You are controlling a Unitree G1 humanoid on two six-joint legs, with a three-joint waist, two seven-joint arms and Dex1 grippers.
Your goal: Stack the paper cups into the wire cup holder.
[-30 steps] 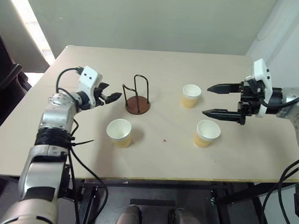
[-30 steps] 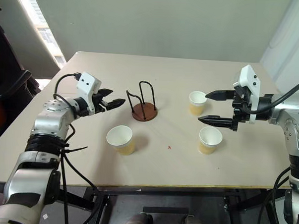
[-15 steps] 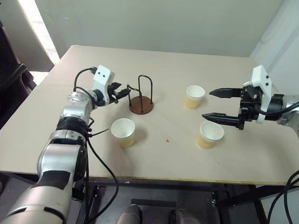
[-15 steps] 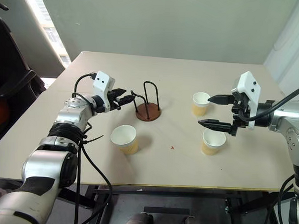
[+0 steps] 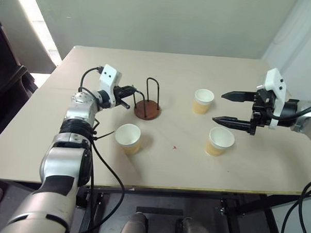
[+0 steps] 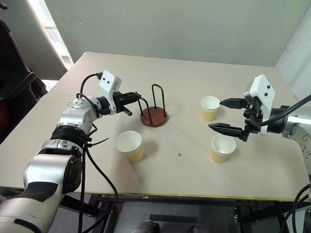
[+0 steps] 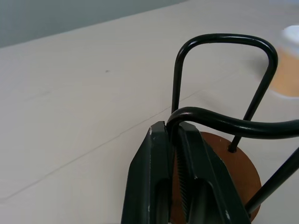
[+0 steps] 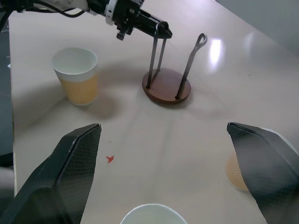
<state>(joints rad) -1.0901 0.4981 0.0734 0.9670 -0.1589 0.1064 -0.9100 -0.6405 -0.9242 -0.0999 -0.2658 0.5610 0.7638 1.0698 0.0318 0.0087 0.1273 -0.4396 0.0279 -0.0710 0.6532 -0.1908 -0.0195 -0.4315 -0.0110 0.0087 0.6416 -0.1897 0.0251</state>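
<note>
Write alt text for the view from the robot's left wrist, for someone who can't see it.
The left gripper has its black jaws shut on the top of one thin wire hoop of the wire cup holder. A second hoop rises behind it from the holder's round reddish-brown base, which sits on a pale table. A paper cup is at the edge.

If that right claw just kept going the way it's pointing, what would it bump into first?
Probably nothing soon: the open right claw points between two paper cups. Farther along stands the wire holder, though depth is hard to judge.

Even daylight from a window at left; soft shadows, far cup (image 7: pixel 290 60) perhaps blurred.
</note>
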